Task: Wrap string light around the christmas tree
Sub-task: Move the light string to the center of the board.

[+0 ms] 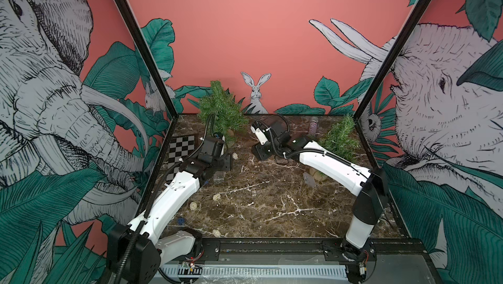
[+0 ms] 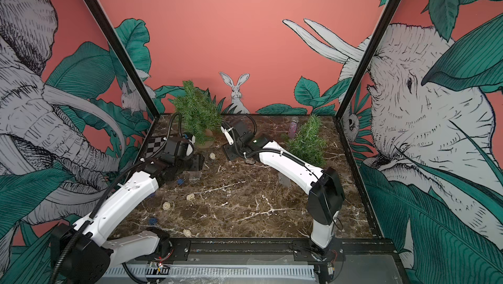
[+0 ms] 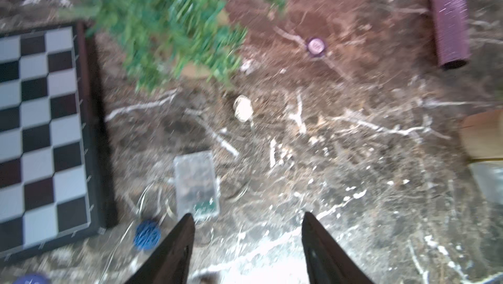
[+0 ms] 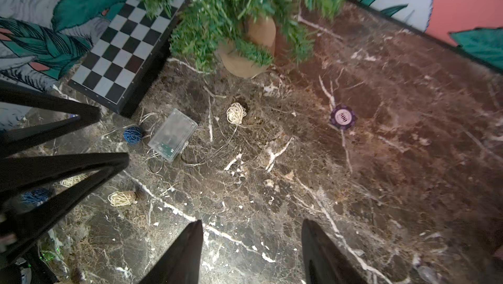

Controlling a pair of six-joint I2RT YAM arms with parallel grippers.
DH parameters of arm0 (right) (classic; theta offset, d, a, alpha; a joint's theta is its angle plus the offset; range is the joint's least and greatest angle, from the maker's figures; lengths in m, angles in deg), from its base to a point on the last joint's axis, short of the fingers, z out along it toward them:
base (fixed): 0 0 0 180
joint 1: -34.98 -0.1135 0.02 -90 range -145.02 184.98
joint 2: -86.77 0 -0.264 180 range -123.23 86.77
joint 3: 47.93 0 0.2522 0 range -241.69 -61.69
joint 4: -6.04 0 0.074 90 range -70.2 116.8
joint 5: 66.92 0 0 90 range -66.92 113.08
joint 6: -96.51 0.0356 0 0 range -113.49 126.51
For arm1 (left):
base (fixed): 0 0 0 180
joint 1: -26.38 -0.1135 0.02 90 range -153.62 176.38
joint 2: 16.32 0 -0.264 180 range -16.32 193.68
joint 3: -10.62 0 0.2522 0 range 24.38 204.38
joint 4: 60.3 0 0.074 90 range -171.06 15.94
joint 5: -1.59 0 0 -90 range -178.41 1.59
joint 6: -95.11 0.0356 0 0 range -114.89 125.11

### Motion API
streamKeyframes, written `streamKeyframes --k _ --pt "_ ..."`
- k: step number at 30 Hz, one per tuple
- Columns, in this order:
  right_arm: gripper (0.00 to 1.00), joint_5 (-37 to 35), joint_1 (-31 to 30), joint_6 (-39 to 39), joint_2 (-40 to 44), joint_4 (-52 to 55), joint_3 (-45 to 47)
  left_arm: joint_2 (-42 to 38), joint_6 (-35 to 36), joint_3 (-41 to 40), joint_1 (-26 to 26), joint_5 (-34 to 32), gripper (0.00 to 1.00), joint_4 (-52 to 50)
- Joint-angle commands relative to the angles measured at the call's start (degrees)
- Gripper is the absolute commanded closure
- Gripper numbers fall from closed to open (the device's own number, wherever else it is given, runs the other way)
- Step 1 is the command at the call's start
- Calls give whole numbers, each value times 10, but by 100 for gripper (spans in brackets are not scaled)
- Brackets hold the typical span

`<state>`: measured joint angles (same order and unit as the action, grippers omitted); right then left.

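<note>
Both jaws stand apart and empty. The left gripper point(image 3: 248, 222) hangs just over the battery box point(image 3: 196, 184), likely lining up a grab; the right gripper point(image 4: 252, 231) hangs over bare table point(image 4: 381, 187). The string light point(image 4: 236, 113) sprawls loose beside the christmas tree point(image 4: 231, 10).

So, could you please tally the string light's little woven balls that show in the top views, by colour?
cream balls: 4
blue balls: 2
Total: 6
</note>
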<state>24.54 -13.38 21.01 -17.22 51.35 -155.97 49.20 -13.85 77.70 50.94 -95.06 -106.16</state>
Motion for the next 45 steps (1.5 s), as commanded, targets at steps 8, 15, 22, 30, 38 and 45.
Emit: streamKeyframes --k 8,15,22,30,38,45 --pt "37 -20 -40 75 -44 -59 37 -2 -72 -61 -136 67 31 -8" --pt "35 -19 -40 99 -101 -62 8 69 -72 -78 -116 50 29 35" --pt "25 -47 -40 146 -168 -115 -40 84 -81 -88 -86 31 27 82" --pt "27 -69 -27 237 -274 -154 -148 60 -91 -103 -78 9 27 89" --pt "32 -95 -26 279 -342 -103 -238 30 -106 -121 -80 22 27 113" --pt "35 -71 -23 317 -396 -49 -315 43 -110 -111 -80 34 28 116"
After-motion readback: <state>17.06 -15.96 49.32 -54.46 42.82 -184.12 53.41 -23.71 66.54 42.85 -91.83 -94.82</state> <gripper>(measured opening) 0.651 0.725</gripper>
